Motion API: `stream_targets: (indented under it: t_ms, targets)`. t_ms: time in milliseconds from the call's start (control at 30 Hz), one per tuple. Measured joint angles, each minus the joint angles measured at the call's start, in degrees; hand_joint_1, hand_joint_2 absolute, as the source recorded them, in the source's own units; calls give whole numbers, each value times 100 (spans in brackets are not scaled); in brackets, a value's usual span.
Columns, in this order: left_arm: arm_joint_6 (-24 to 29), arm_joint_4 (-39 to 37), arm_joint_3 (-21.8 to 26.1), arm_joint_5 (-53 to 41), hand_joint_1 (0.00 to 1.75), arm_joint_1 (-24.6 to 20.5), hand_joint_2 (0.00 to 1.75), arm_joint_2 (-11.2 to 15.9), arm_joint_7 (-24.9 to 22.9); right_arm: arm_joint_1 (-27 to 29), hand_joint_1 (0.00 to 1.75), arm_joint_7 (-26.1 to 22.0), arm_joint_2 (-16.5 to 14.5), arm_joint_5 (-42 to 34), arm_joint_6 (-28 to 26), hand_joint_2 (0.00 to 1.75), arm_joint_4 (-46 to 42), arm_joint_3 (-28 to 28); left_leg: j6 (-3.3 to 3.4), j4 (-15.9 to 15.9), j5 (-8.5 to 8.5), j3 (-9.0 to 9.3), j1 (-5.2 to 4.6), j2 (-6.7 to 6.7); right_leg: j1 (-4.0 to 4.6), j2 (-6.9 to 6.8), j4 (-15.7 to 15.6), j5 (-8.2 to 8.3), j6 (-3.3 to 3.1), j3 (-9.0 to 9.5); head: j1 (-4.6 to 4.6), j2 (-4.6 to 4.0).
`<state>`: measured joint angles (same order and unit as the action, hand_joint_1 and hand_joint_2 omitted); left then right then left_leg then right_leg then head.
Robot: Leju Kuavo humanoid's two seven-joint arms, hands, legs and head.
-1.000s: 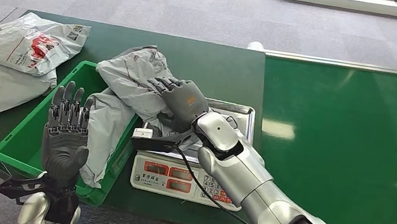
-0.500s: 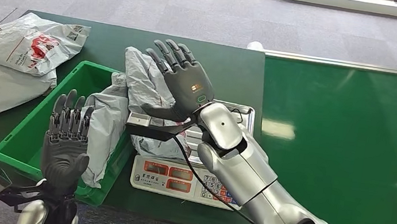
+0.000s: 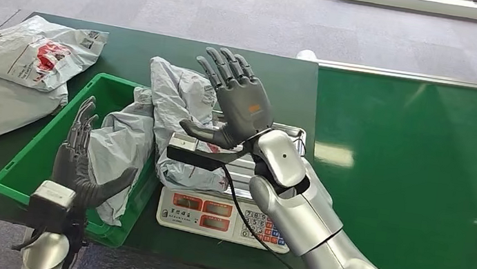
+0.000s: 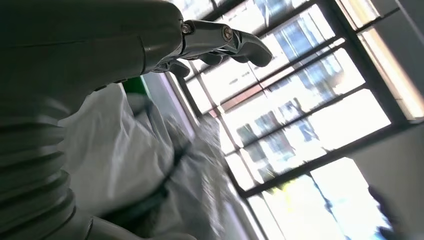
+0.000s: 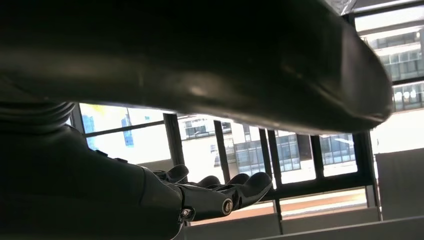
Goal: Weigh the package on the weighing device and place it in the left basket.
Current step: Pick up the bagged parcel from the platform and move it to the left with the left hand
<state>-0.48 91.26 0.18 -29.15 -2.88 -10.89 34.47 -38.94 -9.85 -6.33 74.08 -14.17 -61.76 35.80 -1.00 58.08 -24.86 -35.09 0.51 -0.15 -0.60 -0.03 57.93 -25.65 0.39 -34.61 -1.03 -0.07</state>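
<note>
The right hand (image 3: pixel 240 100) is up above the scale (image 3: pixel 226 206), fingers spread wide, palm turned toward the basket side, holding nothing. From the right wrist view, that hand (image 5: pixel 200 197) shows its dark fingers stretched out against bright windows.

Two grey packages lie side by side: one rests on the scale's metal tray (image 3: pixel 290 141), the other in the green basket (image 3: pixel 30 163). The one on the scale is crumpled and folded, part of it rising beside the right hand's thumb.

Down at the near edge, the left hand (image 3: pixel 82 166) is held above the basket, fingers pointing up and apart, thumb out toward the package in the basket; whether they touch I cannot tell. In the left wrist view the left hand (image 4: pixel 150 45) reaches over pale, blurred plastic (image 4: pixel 125 165).

The scale's keypad and display face the near edge of the dark green tabletop (image 3: pixel 264 75). Two white mailers with red print (image 3: pixel 14 70) lie at the far left. A bright green belt (image 3: pixel 418 179) runs along the right.
</note>
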Motion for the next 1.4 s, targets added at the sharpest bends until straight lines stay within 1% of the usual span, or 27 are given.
stream_targets:
  t_ms: [33,67,100,133,167,200,300,367,467,567,633,767,800,900,933,1267,1333,1400]
  targets:
    - [393,-46,-162,-990,0,-155,175,122,-320,64,0,2,14,-27,-60,0,-95,-73,-1,1,1,-2,0,-6,1,-8,0,0,0,2,0,0]
    - [674,-109,-340,-2020,0,-331,175,250,-606,126,0,-2,26,-53,-105,0,-195,-149,-3,0,3,-4,0,-13,2,-17,0,0,0,5,1,0]
    - [829,-182,-509,-2995,0,-496,175,358,-810,174,0,-10,34,-65,-128,0,-286,-218,-5,0,4,-5,0,-16,3,-20,0,2,-2,6,1,0]
    - [900,-252,-650,-3760,0,-629,175,445,-929,210,0,-18,40,-71,-133,0,-361,-272,-6,-1,5,-4,0,-11,3,-16,0,4,-4,6,1,0]
    - [934,-316,-765,-4257,0,-731,175,508,-1013,242,0,-22,45,-79,-134,0,-424,-313,-7,-2,5,-3,0,-2,2,-6,0,7,-6,2,2,0]
    - [943,-389,-877,-4535,0,-825,175,571,-1110,276,0,-26,49,-84,-142,0,-486,-352,-7,-1,5,-2,0,8,2,4,0,11,-8,-3,1,0]
    - [762,-817,-1293,-4886,0,-1282,175,804,-1429,416,0,-43,52,-97,-213,0,-683,-478,-7,1,6,-3,-1,13,1,7,0,14,-8,-9,1,0]
    - [616,-1426,-1683,-5137,0,-1770,175,954,-1473,520,0,-25,32,-61,-245,0,-823,-572,-8,1,10,-5,-1,4,2,-2,0,14,-8,-5,1,0]
    - [522,-2588,-2319,-5212,0,-2581,175,1085,-1271,643,0,76,-16,31,-243,0,-974,-715,-12,1,17,-5,-1,6,2,3,1,23,-10,-5,2,0]
    - [446,-3533,-2823,-5174,0,-3207,175,1122,-1060,755,0,166,-34,114,-246,0,-1053,-877,-13,1,18,-4,-1,22,1,19,1,32,-9,-9,2,0]
    - [412,-4022,-3104,-5121,0,-3503,175,1136,-971,841,0,194,-36,181,-246,0,-1118,-989,-13,1,18,-5,-2,22,0,20,1,33,-9,-10,2,0]
    - [277,-4688,-3585,-5071,0,-3893,175,1175,-912,974,0,198,-42,342,-204,0,-1275,-1180,-13,1,17,-7,-2,19,2,19,1,32,-9,-11,2,0]
    - [248,-4811,-3703,-5072,5,-3969,175,1185,-913,994,0,194,-46,374,-193,0,-1309,-1220,-13,0,17,-7,-2,19,2,19,1,32,-9,-11,2,0]
    - [224,-5059,-3993,-5077,136,-4150,175,1205,-923,1024,0,183,-54,415,-177,0,-1387,-1308,-14,-1,17,-7,-1,18,3,19,1,31,-9,-10,2,0]
    - [222,-5122,-4064,-5080,175,-4193,175,1208,-927,1031,0,181,-56,421,-175,0,-1406,-1326,-14,-1,17,-7,-1,18,4,19,1,31,-9,-10,2,0]
    - [437,-5486,-4687,-5039,175,-4525,175,1223,-1084,1157,0,196,-64,532,-162,0,-1556,-1507,-14,-1,19,-7,-1,17,3,18,1,32,-9,-8,2,0]
    - [544,-5525,-4785,-4988,175,-4592,175,1227,-1143,1205,0,198,-64,563,-162,0,-1600,-1554,-14,0,19,-7,-1,17,3,18,1,32,-9,-8,2,0]
    - [805,-5528,-4837,-4949,175,-4627,175,1241,-1300,1274,0,200,-64,604,-163,0,-1655,-1596,-14,0,19,-7,-1,17,3,18,1,32,-9,-9,2,0]
